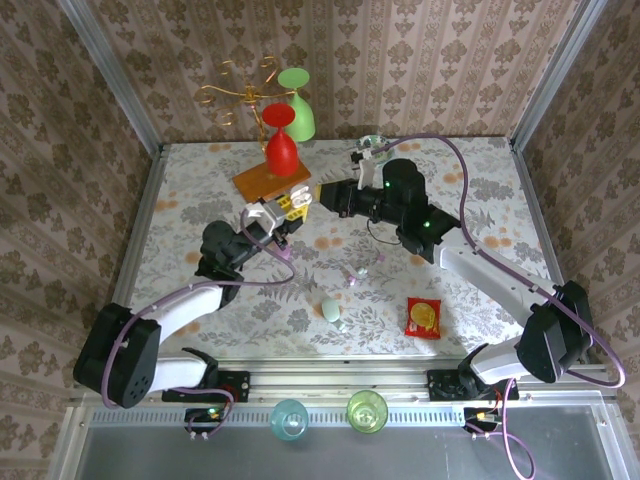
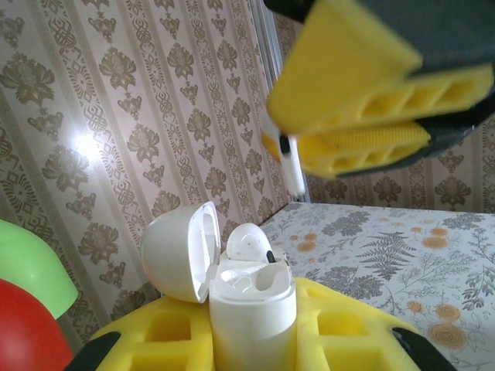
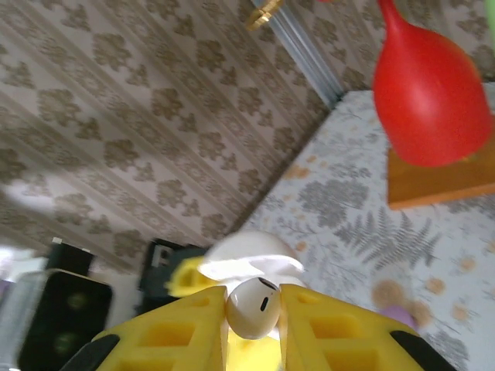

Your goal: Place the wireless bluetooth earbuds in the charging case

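My left gripper (image 2: 254,328) is shut on a white charging case (image 2: 254,309), held upright with its lid (image 2: 179,251) swung open to the left. One white earbud (image 2: 249,243) sits in the case. Just above it my right gripper (image 3: 253,318) is shut on a second white earbud (image 3: 254,306), whose stem (image 2: 291,164) hangs below the yellow fingers (image 2: 348,93) in the left wrist view. From above, both grippers meet over the table's back middle, the left gripper (image 1: 282,222) below the right gripper (image 1: 304,197). Two tiny loose trinkets (image 1: 355,277) lie on the table.
A wooden board (image 1: 271,181) carrying a red glass (image 1: 281,140) and a green glass (image 1: 298,100) stands right behind the grippers. A mint case (image 1: 330,310) and a red snack packet (image 1: 422,317) lie nearer the front. Two cups (image 1: 289,418) stand on the front rail.
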